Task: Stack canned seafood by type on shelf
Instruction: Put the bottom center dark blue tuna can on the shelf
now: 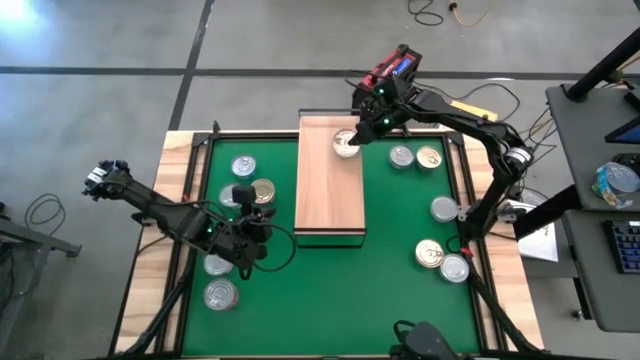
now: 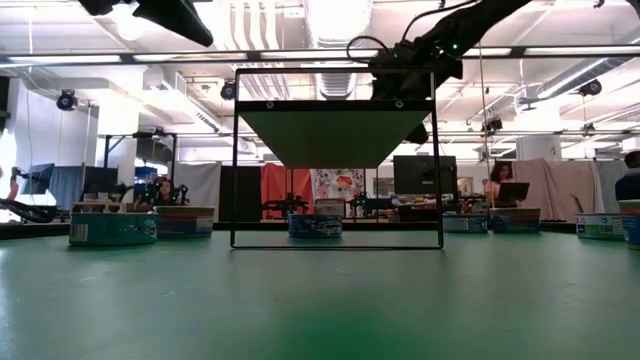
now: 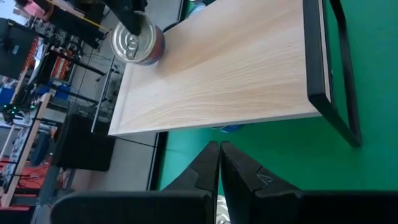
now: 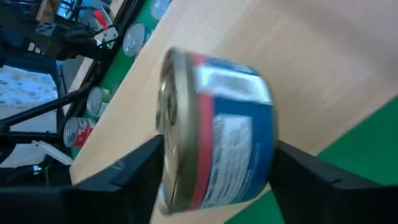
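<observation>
The shelf [image 1: 330, 180] is a light-wood board on a dark frame in the middle of the green mat. At its far end a tin [image 1: 346, 143] with a silver lid and a blue and red label lies between the fingers of my right gripper [image 4: 214, 162], tilted and blurred in the right wrist view. In the left wrist view its lower edge seems to meet the board [image 3: 149, 59]. My left gripper [image 3: 221, 162] is shut and holds nothing. It hangs over the mat left of the shelf [image 1: 262, 224], pointing at the shelf's near end. My right gripper has one finger [image 4: 140, 171] at the tin's lid [image 4: 166, 124] and the other [image 4: 305, 171] at its bottom face, coming slanting down from the far right. The tin is blurred and so are the fingers. I cannot tell whether they touch it.
Several tins [image 1: 243, 165] lie on the mat left of the shelf, [image 1: 263, 190], [image 1: 220, 294]. Several more lie to its right [image 1: 401, 156], [image 1: 429, 157], [image 1: 444, 208], [image 1: 455, 268]. The rest of the shelf board is bare. The mat's wooden border [image 1: 180, 150] runs around it.
</observation>
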Action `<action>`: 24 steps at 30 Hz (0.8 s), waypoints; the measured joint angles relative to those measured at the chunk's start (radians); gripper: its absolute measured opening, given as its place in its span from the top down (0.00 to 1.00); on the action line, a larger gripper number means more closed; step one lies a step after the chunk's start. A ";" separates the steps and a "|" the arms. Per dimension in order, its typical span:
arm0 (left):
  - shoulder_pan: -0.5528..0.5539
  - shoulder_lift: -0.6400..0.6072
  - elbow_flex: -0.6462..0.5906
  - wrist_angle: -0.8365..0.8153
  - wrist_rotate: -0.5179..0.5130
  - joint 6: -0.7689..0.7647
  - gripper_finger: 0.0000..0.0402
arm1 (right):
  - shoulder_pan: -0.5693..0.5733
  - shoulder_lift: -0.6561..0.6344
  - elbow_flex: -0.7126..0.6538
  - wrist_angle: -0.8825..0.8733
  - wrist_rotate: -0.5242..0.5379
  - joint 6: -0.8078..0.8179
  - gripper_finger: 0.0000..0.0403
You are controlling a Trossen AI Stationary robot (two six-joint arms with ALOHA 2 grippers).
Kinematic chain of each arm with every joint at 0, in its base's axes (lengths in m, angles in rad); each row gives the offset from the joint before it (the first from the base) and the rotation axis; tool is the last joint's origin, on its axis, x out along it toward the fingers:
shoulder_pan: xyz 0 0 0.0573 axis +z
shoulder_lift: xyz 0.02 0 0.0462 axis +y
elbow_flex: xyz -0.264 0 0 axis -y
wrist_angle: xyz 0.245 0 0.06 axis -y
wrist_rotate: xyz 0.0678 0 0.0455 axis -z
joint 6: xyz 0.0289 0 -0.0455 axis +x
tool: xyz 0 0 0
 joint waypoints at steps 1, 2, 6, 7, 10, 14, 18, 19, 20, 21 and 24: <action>0.000 0.000 0.000 0.000 0.000 0.000 1.00 | 0.000 0.001 0.000 0.000 0.000 0.001 0.32; 0.000 0.000 0.000 0.000 0.000 0.000 1.00 | 0.000 0.001 0.000 0.000 -0.001 0.008 0.30; 0.000 0.000 0.000 0.001 0.000 0.000 1.00 | 0.000 -0.001 0.000 0.003 -0.007 0.027 0.24; 0.000 0.000 0.000 0.001 0.000 0.000 1.00 | 0.000 -0.001 0.000 0.003 -0.007 0.027 0.23; 0.000 0.000 0.000 0.001 0.000 -0.001 1.00 | -0.001 -0.001 0.000 0.000 -0.007 0.029 0.22; 0.000 0.000 0.000 0.002 0.000 -0.005 1.00 | -0.021 -0.001 0.000 -0.047 -0.007 0.008 0.22; 0.000 0.000 0.000 0.002 0.000 -0.021 1.00 | -0.048 -0.001 0.000 -0.071 -0.007 0.000 0.24; 0.000 0.000 0.000 0.002 0.000 -0.025 1.00 | -0.052 -0.001 0.000 -0.070 -0.007 0.000 0.25; 0.000 0.000 0.000 0.002 0.000 -0.028 1.00 | -0.053 -0.002 0.000 -0.070 -0.007 -0.001 0.25; 0.000 0.000 0.000 0.002 0.000 -0.030 1.00 | -0.055 -0.002 0.000 -0.070 -0.007 -0.001 0.26; 0.000 0.000 0.000 0.002 0.000 -0.043 1.00 | -0.063 -0.008 0.000 -0.082 -0.008 -0.012 0.27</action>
